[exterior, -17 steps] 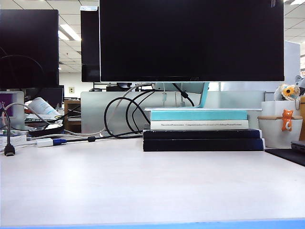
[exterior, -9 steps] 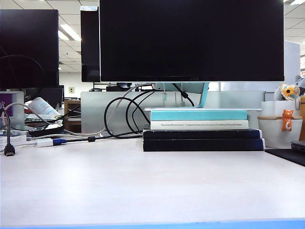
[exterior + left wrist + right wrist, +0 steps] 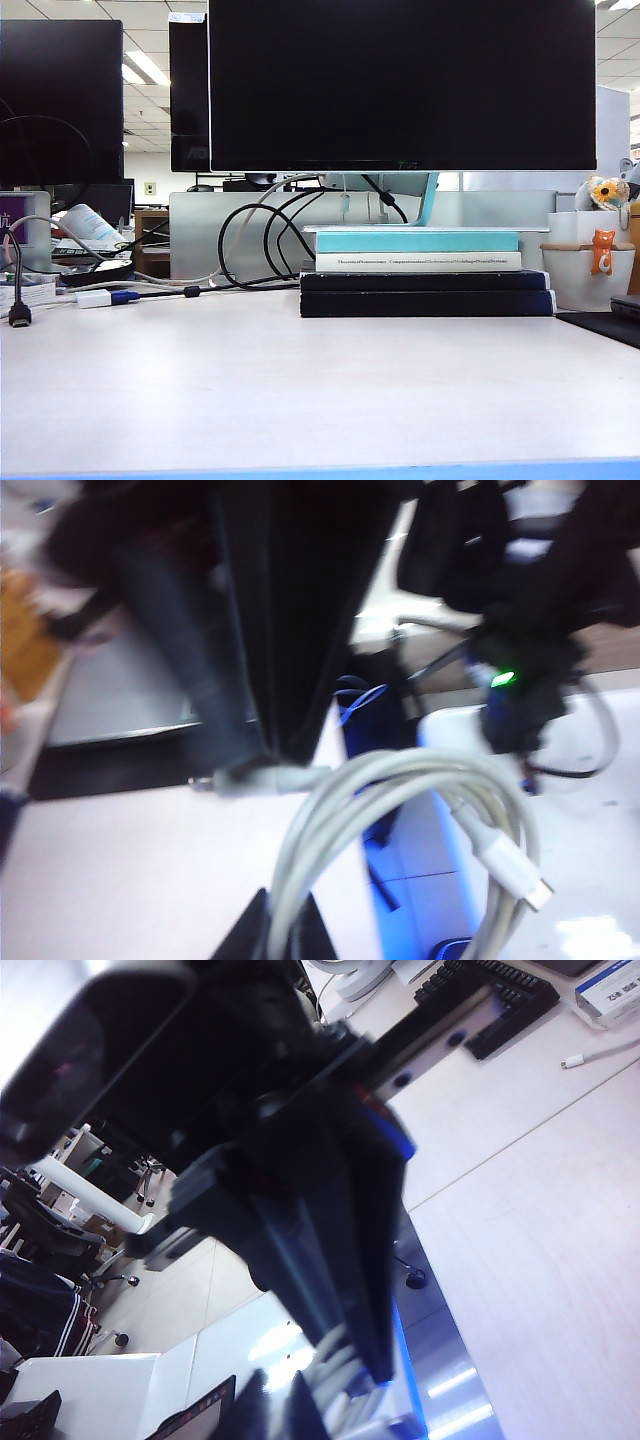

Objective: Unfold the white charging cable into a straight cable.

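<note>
the exterior view is showing neither arm: one wide pale table [image 3: 320, 390] is lying bare across its whole front half, right out to the blue front edge [image 3: 320, 470], so the open room is all on the near side. the clutter is sitting along the far edge: one large monitor [image 3: 400, 85] on one stack of four books [image 3: 425, 270], two more dark screens [image 3: 60, 100] behind to the left, one white adapter block [image 3: 92, 298] with a blue plug, black cables looping beside the books, and one white pot [image 3: 590, 270] at the far right.

the left gripper [image 3: 285, 935] is sitting at the rim of its wrist view, only the dark tips showing, and it is clenched on the white charging cable [image 3: 400, 800]. the cable is rising from between the tips as one bundle of several loops, with one white plug end [image 3: 515, 865] hanging on the loop's outer side. beyond the loops a dark black arm or gripper body [image 3: 290, 610] is standing very close, blurred.

the right gripper [image 3: 285, 1410] is likewise showing only its dark tips; pale cable coils [image 3: 335, 1380] are lying just beside them, against a large dark gripper [image 3: 300, 1190] filling the middle of the view. whether the right jaws are gripping the coils i cannot tell. past that gripper, bare table is stretching away to one black keyboard [image 3: 495, 1000].
</note>
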Controlling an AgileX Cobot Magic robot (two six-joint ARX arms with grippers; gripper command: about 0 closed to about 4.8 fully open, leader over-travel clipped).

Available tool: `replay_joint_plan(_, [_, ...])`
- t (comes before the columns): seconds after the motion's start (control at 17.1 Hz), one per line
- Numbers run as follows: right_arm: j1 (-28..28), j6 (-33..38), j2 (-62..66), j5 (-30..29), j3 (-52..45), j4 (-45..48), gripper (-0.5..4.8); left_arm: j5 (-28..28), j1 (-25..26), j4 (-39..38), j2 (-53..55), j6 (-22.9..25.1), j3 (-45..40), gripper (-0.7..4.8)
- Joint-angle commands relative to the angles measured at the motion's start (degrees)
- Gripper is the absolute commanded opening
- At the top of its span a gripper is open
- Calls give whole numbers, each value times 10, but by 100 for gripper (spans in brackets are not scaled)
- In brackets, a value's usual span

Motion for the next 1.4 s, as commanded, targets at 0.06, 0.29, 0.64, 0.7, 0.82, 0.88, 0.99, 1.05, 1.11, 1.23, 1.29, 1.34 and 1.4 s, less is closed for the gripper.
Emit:
replay_joint_plan(0.06, [0,0,-2,-15,2,-5,64,0,-1,24,-1,0,2,13])
replay_joint_plan(0.29, [0,-4,-1,-14,2,14,-6,1,-1,54,-1,-3,2,18])
replay_joint_plan(0.64, [0,-2,-1,24,2,73,-6,14,-1,5,-2,-15,2,479])
replay_joint_plan(0.7, [0,-2,-1,38,2,82,-6,14,-1,4,-2,-34,2,479])
replay_joint_plan(0.82, [0,-1,-1,43,2,98,-6,11,-1,1,-3,-41,3,479])
replay_joint_plan(0.88, [0,0,-1,44,2,101,-6,-10,-1,-2,-6,-46,2,479])
replay_joint_plan(0.99, [0,0,-1,44,2,88,-6,-63,0,-45,-5,15,2,18])
replay_joint_plan(1.05, [0,0,-1,55,2,82,-6,-115,0,-59,1,14,1,-5])
replay_joint_plan(1.11, [0,0,-1,106,2,76,-6,-167,0,-72,14,-3,1,-5])
replay_joint_plan(1.23, [0,0,-2,247,2,65,-6,-210,1,-84,47,-30,1,96])
replay_joint_plan(1.29, [0,0,-2,344,2,37,-5,-232,1,-82,75,-75,1,417])
replay_joint_plan(1.34, [0,-1,-2,417,2,3,34,-242,1,-76,101,-114,1,479])
replay_joint_plan(1.4, [0,-8,-2,448,1,-16,73,-237,0,-75,122,-119,1,479])
